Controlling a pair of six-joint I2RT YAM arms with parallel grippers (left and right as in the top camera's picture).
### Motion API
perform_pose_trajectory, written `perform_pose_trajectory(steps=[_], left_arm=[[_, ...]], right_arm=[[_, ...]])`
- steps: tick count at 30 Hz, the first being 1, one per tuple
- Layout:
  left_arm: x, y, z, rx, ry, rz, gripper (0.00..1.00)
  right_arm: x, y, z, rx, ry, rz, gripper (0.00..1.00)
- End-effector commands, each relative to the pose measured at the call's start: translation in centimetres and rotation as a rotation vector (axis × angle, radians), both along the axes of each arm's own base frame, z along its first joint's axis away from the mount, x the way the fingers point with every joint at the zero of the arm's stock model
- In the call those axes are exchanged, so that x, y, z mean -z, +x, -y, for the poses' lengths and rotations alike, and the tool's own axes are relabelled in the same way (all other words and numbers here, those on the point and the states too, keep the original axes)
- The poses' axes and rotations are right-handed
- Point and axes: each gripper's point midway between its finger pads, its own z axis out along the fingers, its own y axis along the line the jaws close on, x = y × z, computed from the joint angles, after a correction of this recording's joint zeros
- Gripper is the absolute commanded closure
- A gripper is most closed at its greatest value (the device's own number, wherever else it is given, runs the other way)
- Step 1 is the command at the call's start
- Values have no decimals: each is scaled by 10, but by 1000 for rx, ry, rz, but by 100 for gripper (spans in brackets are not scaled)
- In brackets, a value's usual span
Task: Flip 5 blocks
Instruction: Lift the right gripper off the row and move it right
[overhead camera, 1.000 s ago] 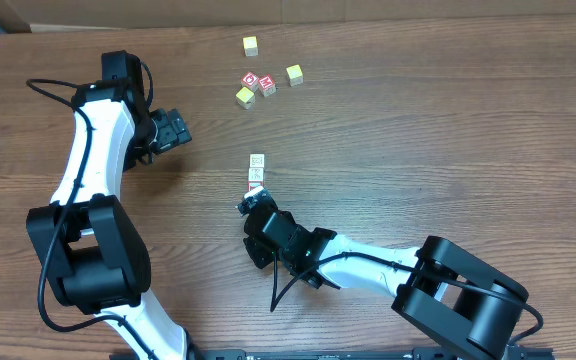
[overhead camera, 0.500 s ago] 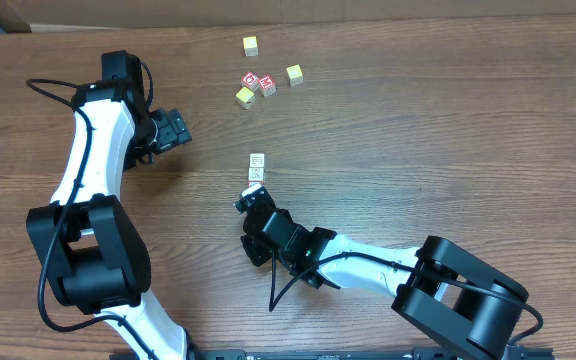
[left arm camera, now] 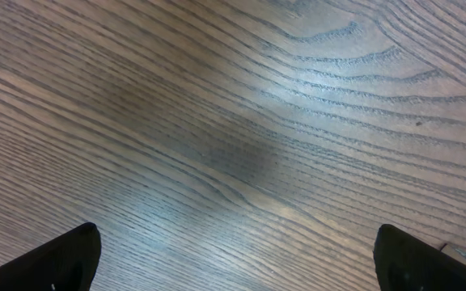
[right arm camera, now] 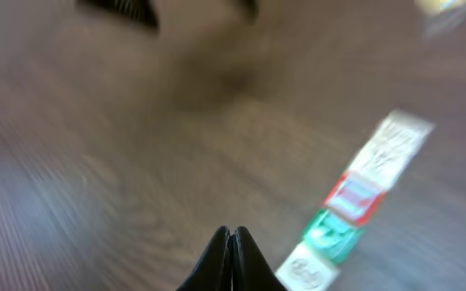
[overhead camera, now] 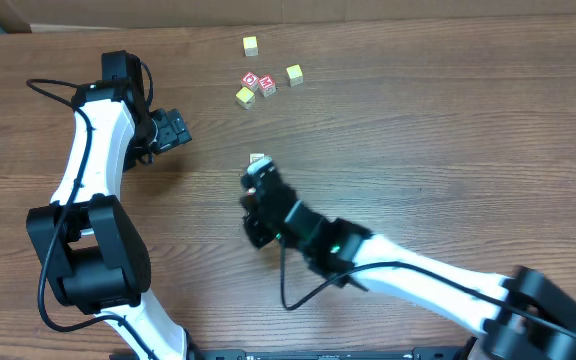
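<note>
Right gripper (right arm camera: 230, 236), pinched empty, rose above blocks (right arm camera: 354, 198); overhead hides most; left gripper (left arm camera: 237, 255) gapes.

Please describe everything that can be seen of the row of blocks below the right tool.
The row of blocks is a straight line of small cubes set side against side on the wooden table. Five show in the blurred right wrist view, running diagonally: a pale face nearest, then green, red, and two more pale ones. The print cannot be read. The shut right tool is above the near end and seems apart from it. From overhead only the far block shows, because the right arm hides the rest.
</note>
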Motion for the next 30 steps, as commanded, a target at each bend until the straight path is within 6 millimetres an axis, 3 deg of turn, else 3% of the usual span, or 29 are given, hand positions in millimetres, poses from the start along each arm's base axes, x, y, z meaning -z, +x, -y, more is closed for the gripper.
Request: perform_pose_trajectory(steps=[1,5,9,10,14,19,21,30], left_arm=[[-11,4,-1,0,16,27,0],[-11,4,-1,0,16,28,0],[-11,4,-1,0,16,28,0],[-11,4,-1,0,16,27,0],[-11,4,-1,0,16,27,0],[-11,4,-1,0,16,27,0],[-11,4,-1,0,16,27,0],[-11,4,-1,0,16,28,0]], right_arm=[[-24,37,38,137,4,31,95],[-4,69,101,280,-94,-46,92],[19,89,166,420,-187,-142,91],[23,93,180,453,-201,-161,88],[32,101,218,536,-235,-209,58],[37,101,237,527,-300,-213,20],[37,101,237,516,-311,-207,0],[41,96,239,514,-327,-227,0]])
